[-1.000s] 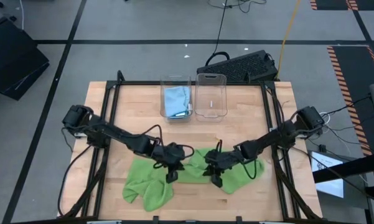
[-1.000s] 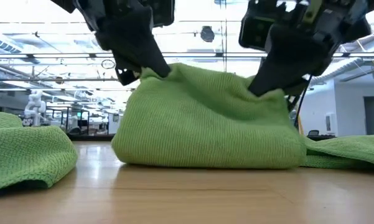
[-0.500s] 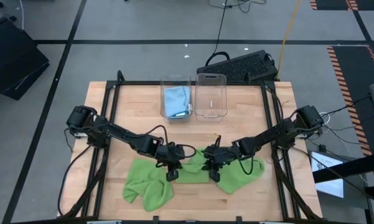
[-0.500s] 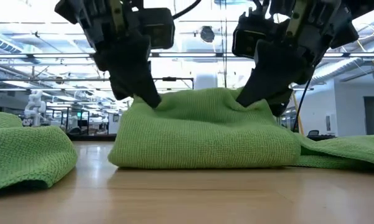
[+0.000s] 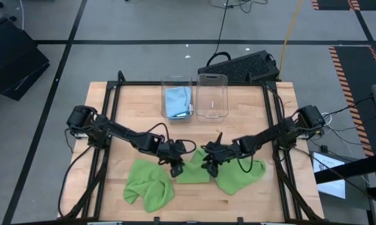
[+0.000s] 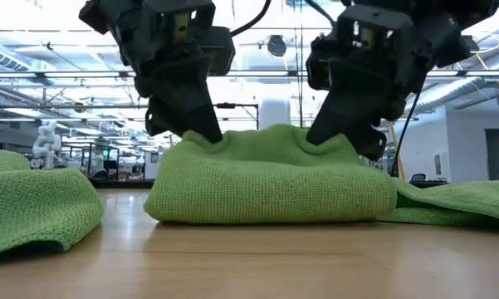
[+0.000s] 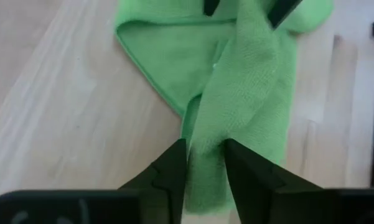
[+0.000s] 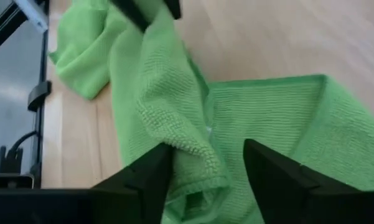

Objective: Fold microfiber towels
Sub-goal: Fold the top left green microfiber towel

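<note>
A lime green towel (image 5: 193, 173) lies folded over in a low bundle (image 6: 270, 183) on the wooden table, between my two grippers. My left gripper (image 5: 175, 165) stands over its left end. In the left wrist view the fingers (image 7: 174, 165) are apart, with a ridge of the cloth (image 7: 206, 149) between them. My right gripper (image 5: 209, 164) stands over the right end, open wide (image 8: 205, 165) astride the same ridge (image 8: 174, 137). More lime green cloth lies at the left (image 5: 147, 187) and at the right (image 5: 241, 175). My left gripper rests its fingertips (image 6: 206, 133) on the top of the bundle near its left end (image 6: 191, 145). It comes slanting down from the left and dents the cloth. The towel lies on the table. My right gripper touches the top of the bundle near its right end (image 6: 349, 149) with its fingertips (image 6: 320, 133), slanting down from the right. The ridge lies loose between the spread fingers, and the towel rests on the table.
Two clear bins stand at the far middle. The left one (image 5: 177, 99) holds a light blue towel (image 5: 177, 101), and the right one (image 5: 211, 97) has nothing in it. A black frame (image 5: 109, 125) borders the table. Bare wood lies between the bins and the grippers.
Both grippers have gone down and toward the table's far edge, the right one also leftward, carrying the towel's raised edge over. The cloth, held up in two peaks a second ago, has sunk into a lower, flatter bundle.
</note>
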Controlling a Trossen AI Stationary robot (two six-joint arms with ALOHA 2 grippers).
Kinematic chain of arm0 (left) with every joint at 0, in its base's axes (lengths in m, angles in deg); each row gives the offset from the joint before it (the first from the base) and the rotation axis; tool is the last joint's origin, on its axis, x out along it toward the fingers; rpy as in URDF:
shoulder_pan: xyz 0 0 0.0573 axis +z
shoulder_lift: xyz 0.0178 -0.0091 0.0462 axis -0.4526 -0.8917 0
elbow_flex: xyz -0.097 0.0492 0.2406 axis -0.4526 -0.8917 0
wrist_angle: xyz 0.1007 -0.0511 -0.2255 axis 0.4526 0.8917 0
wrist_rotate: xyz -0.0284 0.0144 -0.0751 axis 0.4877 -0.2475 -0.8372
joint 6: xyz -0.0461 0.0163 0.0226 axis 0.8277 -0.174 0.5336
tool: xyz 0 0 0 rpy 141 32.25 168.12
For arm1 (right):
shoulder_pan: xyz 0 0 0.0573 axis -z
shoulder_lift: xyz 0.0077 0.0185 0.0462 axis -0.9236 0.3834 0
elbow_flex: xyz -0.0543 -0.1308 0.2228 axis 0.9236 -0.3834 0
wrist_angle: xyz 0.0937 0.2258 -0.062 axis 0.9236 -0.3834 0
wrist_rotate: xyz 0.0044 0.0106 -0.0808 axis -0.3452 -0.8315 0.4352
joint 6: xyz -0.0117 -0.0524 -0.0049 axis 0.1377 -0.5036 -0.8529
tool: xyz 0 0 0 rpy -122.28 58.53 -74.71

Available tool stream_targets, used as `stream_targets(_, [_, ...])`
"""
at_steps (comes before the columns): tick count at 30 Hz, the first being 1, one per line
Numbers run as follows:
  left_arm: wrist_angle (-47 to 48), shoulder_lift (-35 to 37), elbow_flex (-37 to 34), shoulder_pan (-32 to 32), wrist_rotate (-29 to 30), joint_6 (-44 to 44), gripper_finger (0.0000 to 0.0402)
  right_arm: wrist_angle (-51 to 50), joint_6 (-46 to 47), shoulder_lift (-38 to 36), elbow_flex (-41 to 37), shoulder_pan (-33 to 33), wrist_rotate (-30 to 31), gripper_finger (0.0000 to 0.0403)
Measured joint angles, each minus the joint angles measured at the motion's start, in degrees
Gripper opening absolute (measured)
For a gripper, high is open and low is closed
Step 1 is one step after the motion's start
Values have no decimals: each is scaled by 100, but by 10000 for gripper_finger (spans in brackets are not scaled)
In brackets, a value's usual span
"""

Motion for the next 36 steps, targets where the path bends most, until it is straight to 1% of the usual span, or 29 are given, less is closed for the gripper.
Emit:
stream_targets(4, [-57,126,0,75,-139,74,115,51,20,-27,-2,29,2,226])
stream_targets(9, [-148,266,4,98,-147,69,115,-193,17,-181,3,60,-8,248])
stream_targets(12, [-288,266,4,91,-128,74,115,-720,2,-363,3,74,5,251])
stream_targets(14, [-557,266,4,65,-118,73,115,-1135,-85,-495,-2,97,4,251])
stream_targets(18, [-1032,236,4,8,117,-50,115,-1281,-422,-752,-2,138,-7,251])
stream_targets(22, [-1394,191,4,-5,249,-209,115,-1174,-291,-913,1,116,-52,247])
stream_targets(25, [-1472,-2,5,-25,381,-392,115,-654,-65,-921,-1,7,-58,233])
stream_targets(29, [-1633,-296,2,-74,382,-446,115,1099,-228,-657,-145,-225,-24,192])
stream_targets(31, [-1633,-361,2,-124,436,-373,111,1686,-288,-406,-201,-295,-26,162])
stream_targets(33, [-1553,-373,0,-199,638,-355,98,1731,-285,-172,-233,-349,-9,128])
stream_targets(36, [-1420,-373,0,-302,936,-420,67,1744,-356,159,-235,-362,208,79])
